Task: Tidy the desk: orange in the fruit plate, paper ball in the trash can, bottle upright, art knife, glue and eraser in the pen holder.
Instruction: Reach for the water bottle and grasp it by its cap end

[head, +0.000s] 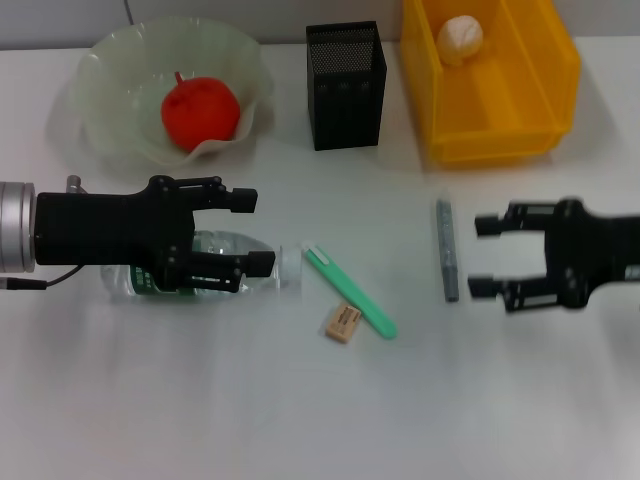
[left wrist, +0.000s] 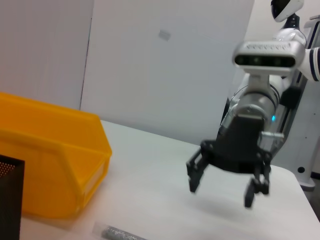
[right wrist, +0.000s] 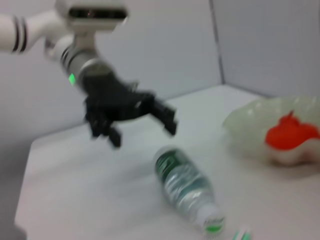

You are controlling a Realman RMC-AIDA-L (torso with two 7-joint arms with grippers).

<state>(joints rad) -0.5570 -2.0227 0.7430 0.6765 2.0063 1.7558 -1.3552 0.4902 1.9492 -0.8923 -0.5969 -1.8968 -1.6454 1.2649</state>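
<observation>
The bottle [head: 215, 268] lies on its side at the left, cap [head: 290, 268] toward the middle. My left gripper [head: 258, 232] hovers open over it, apart from it in the right wrist view: left gripper [right wrist: 141, 130], bottle [right wrist: 187, 187]. The orange [head: 200, 110] sits in the fruit plate [head: 105, 115]. The paper ball [head: 460, 38] lies in the trash can [head: 495, 100]. A green art knife [head: 352, 293], the eraser [head: 342, 323] and a grey glue stick [head: 446, 250] lie on the desk. My right gripper [head: 478, 256] stands open just right of the glue. The pen holder [head: 345, 85] stands at the back.
The left wrist view shows the right gripper [left wrist: 222, 194] off the table, the trash can [left wrist: 55, 160] and an edge of the pen holder [left wrist: 9, 200]. The fruit plate [right wrist: 245, 127] with the orange [right wrist: 290, 135] is beyond the bottle in the right wrist view.
</observation>
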